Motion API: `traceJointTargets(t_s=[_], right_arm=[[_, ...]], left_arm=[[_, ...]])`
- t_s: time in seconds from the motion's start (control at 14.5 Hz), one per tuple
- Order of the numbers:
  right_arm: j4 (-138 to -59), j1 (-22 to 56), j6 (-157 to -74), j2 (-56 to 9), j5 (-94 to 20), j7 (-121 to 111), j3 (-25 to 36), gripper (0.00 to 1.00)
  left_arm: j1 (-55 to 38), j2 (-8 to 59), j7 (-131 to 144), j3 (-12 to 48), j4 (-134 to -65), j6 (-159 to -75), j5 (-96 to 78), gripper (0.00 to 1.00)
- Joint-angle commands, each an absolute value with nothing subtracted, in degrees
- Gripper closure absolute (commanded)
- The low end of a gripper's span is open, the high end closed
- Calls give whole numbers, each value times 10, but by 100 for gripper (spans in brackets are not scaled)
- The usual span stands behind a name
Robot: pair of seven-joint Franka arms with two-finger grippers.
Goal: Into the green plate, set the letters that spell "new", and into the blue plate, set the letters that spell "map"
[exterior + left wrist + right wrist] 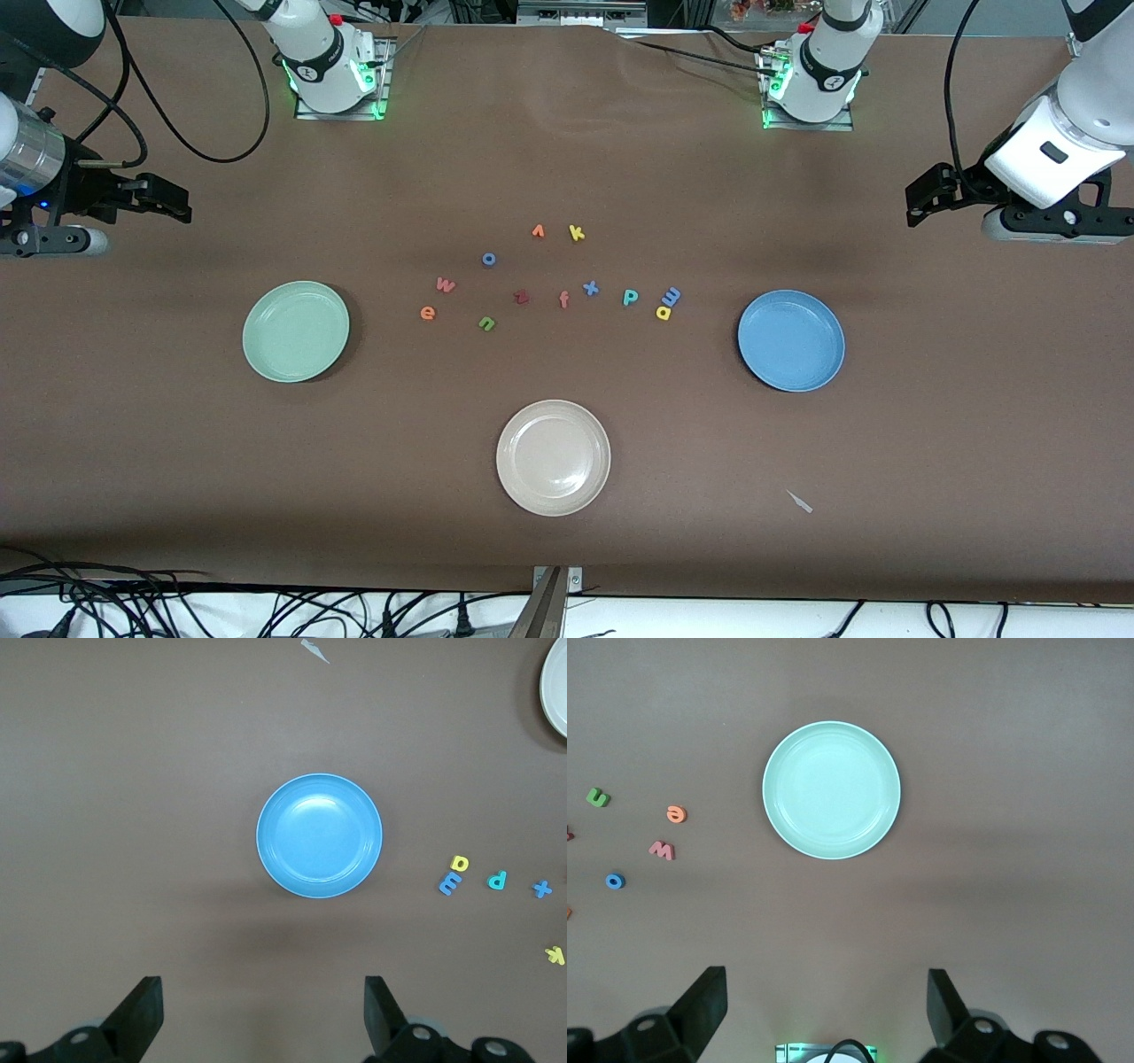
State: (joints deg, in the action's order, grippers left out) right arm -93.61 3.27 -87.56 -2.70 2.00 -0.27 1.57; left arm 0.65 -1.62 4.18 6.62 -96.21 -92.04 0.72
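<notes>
Waiting wide-fingered and empty, the left gripper [263, 1014] and right gripper [827, 1010] hover at the bench ends; green plate [296, 330] and blue plate [791, 340] sit bare, all six letters unsorted between them.

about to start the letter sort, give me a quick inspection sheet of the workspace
surface: brown table, one small pale scrap toward the left arm's end.
job's things: green plate and blue plate both empty; green n, orange e, pink w, blue m, yellow a, teal p all loose on the table.
clutter: beige plate, empty; letters o, z, f, x, k, orange v.
grippers: left gripper open over bare table by the blue plate; right gripper open by the green plate; neither holds anything.
cables: black cables near the right arm's base.
surroundings: more cables below the table edge.
</notes>
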Motion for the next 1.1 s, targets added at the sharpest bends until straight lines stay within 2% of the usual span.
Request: traceJointTargets(t_s=[0.0, 1.04], right_arm=[[-940, 33, -882, -25, 12, 2, 17, 0], [-940, 33, -881, -25, 12, 2, 17, 0]], left_arm=[[10, -8, 32, 66, -943, -897, 21, 0], [-1, -6, 38, 69, -933, -896, 22, 0]])
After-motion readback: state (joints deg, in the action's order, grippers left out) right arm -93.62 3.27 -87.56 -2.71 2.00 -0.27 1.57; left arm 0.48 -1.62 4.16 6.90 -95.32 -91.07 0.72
